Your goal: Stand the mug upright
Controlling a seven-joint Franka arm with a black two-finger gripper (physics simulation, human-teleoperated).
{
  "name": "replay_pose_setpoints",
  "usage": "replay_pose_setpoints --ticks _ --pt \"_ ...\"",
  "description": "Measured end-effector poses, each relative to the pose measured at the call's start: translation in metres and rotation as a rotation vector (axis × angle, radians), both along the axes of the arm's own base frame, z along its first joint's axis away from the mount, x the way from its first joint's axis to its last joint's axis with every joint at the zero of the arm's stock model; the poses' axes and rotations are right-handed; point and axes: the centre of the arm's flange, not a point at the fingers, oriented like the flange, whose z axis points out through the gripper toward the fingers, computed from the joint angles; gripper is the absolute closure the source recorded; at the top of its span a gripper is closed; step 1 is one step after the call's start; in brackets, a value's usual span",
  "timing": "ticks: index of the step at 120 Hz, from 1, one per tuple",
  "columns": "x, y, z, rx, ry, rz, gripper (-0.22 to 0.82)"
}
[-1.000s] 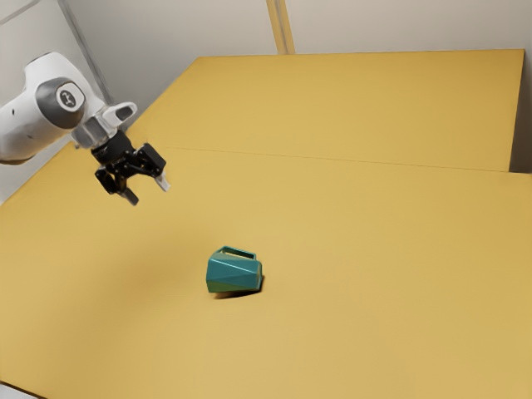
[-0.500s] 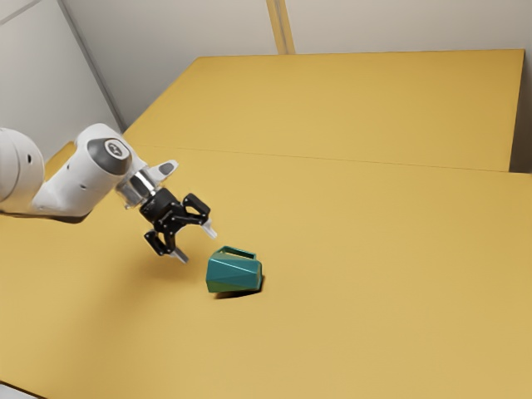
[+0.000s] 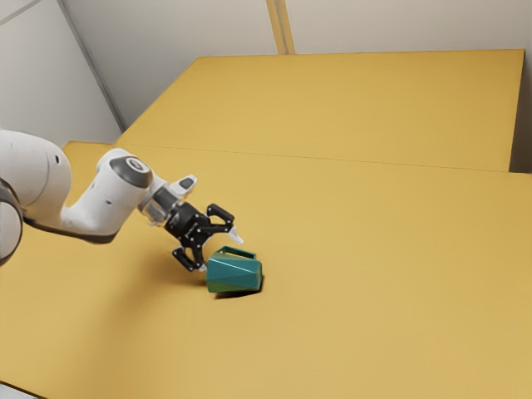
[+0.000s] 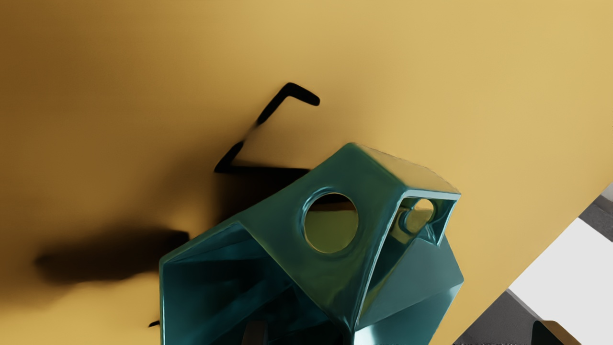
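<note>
The teal faceted mug (image 3: 233, 273) lies on its side on the yellow table (image 3: 374, 249), its handle toward the table's back. My gripper (image 3: 219, 252) is at the mug's end facing the arm, fingers wide apart, one tip close to that end and the other past the handle side. In the wrist view the mug (image 4: 407, 292) shows its dark open mouth and its handle with a round hole. The gripper (image 4: 402, 333) has one fingertip over the mouth and the other out beside the mug. Contact cannot be made out.
A raised yellow surface (image 3: 357, 108) spans the back, with a pale wall (image 3: 399, 25) behind it. Shadows of the hand and mug fall on the table (image 4: 479, 72) in the wrist view, where a table edge also runs past a grey and white floor area.
My arm has swung down and toward the exterior view's right, bringing the gripper from well away from the mug to its near end. The mug has stayed in place.
</note>
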Motion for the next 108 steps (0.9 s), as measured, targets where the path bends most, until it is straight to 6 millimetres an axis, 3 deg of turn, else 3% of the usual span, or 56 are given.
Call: replay_pose_setpoints --ticks 12,32,49,69,96,108 --pt "0.003 -0.005 -0.002 -0.007 -0.002 0.009 0.03" --pt "0.01 -0.008 0.003 0.006 -0.023 0.01 0.44" --pt "0.016 -0.015 0.009 0.012 -0.043 0.002 0.64" --pt "0.026 -0.031 0.021 0.018 -0.075 -0.015 0.73" --pt "0.029 -0.04 0.026 0.049 -0.085 -0.032 0.77" --pt "0.029 -0.043 0.044 0.104 -0.123 -0.068 0.78"
